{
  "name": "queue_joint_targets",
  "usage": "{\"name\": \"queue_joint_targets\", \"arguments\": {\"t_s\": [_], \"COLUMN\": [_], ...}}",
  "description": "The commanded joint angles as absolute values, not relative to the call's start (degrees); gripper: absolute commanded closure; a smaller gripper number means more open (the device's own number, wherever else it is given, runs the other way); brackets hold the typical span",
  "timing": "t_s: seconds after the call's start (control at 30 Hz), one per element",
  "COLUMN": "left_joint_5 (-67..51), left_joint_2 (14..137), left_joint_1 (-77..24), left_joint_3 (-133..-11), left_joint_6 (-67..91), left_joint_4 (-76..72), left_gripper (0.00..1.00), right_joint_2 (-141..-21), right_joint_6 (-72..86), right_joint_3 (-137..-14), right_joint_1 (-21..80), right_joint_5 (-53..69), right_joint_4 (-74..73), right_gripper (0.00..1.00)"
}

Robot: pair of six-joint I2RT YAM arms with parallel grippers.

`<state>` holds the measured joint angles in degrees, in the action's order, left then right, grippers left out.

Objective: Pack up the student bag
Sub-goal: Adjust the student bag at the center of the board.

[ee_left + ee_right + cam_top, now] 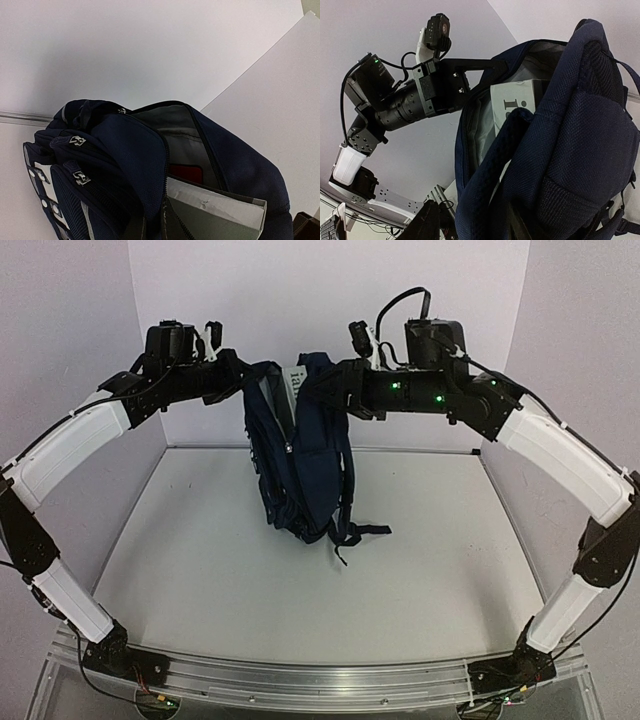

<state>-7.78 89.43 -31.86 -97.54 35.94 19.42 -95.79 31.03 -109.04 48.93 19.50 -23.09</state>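
The student bag (pixel 300 460), dark navy with a grey lining, stands upright at the middle back of the table with its main compartment unzipped. My left gripper (pixel 243 380) is shut on the front rim of the opening; in the left wrist view its dark fingers (pixel 134 231) clamp the zipper edge. A grey-white box (pixel 220 210) stands inside the bag with a red item (pixel 185 173) behind it. My right gripper (pixel 312 388) is at the bag's back top. Its jaws straddle the padded top strap (pixel 495 170), and the left finger (pixel 425 222) stands a little off the fabric.
Black straps (pixel 355 530) trail from the bag's foot onto the white table (pixel 200 570). White walls close in the back and both sides. The left arm (pixel 415 100) shows beyond the bag in the right wrist view.
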Motion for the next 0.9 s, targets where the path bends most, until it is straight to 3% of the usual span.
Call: {"name": "queue_joint_targets", "arguments": {"t_s": [0.0, 0.37, 0.47, 0.63, 0.87], "left_joint_5": [-7.6, -10.4, -10.2, -10.1, -16.0], "left_joint_2": [88.5, 90.5, 90.4, 89.3, 87.9], "left_joint_1": [-31.4, -31.4, -31.4, -30.8, -24.1], "left_joint_3": [-102.8, -103.7, -103.3, -103.1, -101.5], "left_joint_6": [33.8, 34.2, 33.7, 32.6, 36.8], "left_joint_4": [9.6, 10.5, 10.9, 10.8, 9.3], "left_gripper": [1.0, 1.0, 1.0, 1.0, 1.0], "right_joint_2": [-98.7, -107.1, -108.9, -111.3, -105.1], "right_joint_6": [29.1, 29.4, 29.5, 30.9, 38.0], "right_joint_3": [-113.9, -123.6, -127.0, -134.2, -134.1], "right_joint_1": [50.1, 51.4, 51.5, 51.3, 48.9], "right_joint_5": [15.7, 13.1, 12.4, 24.9, 39.5], "right_joint_4": [-26.8, -32.1, -32.1, -25.5, -4.6], "right_gripper": [0.55, 0.56, 0.66, 0.97, 1.0]}}
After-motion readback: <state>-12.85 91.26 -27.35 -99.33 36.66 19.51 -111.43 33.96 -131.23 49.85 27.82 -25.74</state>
